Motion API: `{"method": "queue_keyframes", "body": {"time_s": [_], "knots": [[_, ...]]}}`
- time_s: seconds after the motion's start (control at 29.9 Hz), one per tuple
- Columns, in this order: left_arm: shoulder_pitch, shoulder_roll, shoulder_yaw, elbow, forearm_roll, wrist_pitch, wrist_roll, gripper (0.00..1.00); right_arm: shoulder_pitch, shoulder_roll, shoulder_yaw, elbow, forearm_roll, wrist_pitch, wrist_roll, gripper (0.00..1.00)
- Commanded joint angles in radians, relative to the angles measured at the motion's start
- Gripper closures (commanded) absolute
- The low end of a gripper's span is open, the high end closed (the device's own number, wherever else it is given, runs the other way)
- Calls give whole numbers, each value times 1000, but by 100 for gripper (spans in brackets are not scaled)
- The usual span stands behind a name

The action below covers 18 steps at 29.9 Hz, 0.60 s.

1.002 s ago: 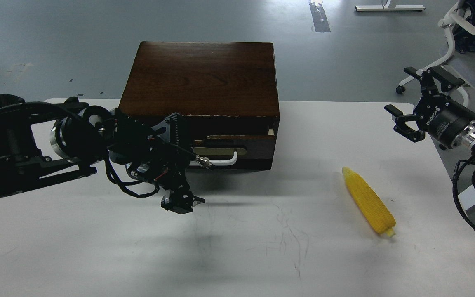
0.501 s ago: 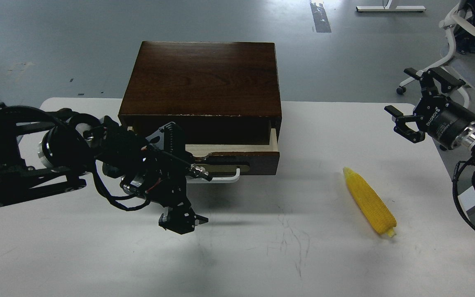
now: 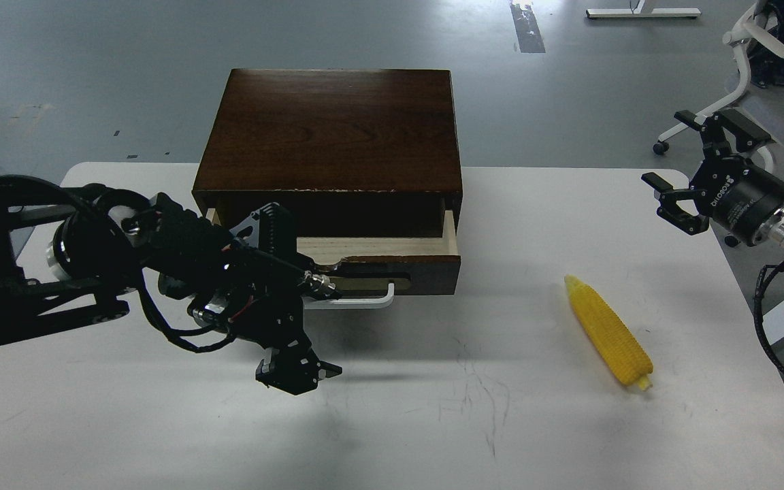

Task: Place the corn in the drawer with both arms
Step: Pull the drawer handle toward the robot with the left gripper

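Watching drawer (image 3: 378,253) partly open, my left gripper (image 3: 297,371) by white handle (image 3: 358,303), jaws' state unclear | right gripper (image 3: 688,204) jaws apart, empty | corn (image 3: 608,331) on table (image 3: 433,422), right of drawer | risk: narrow opening could block corn.

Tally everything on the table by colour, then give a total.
Yellow: 1, the corn.
Dark brown: 1, the box, its drawer pulled partly open.
Total: 2.
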Motion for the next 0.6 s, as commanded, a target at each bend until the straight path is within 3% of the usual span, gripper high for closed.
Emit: {"method": "queue_keyframes", "body": {"time_s": [0.0, 0.57], "knots": [[5, 1, 0, -4, -10, 0, -2, 1, 0, 1, 0, 0, 0, 0, 0, 1], [8, -16, -3, 14, -10, 0, -2, 1, -6, 2, 2, 0, 0, 0, 0, 1]]}}
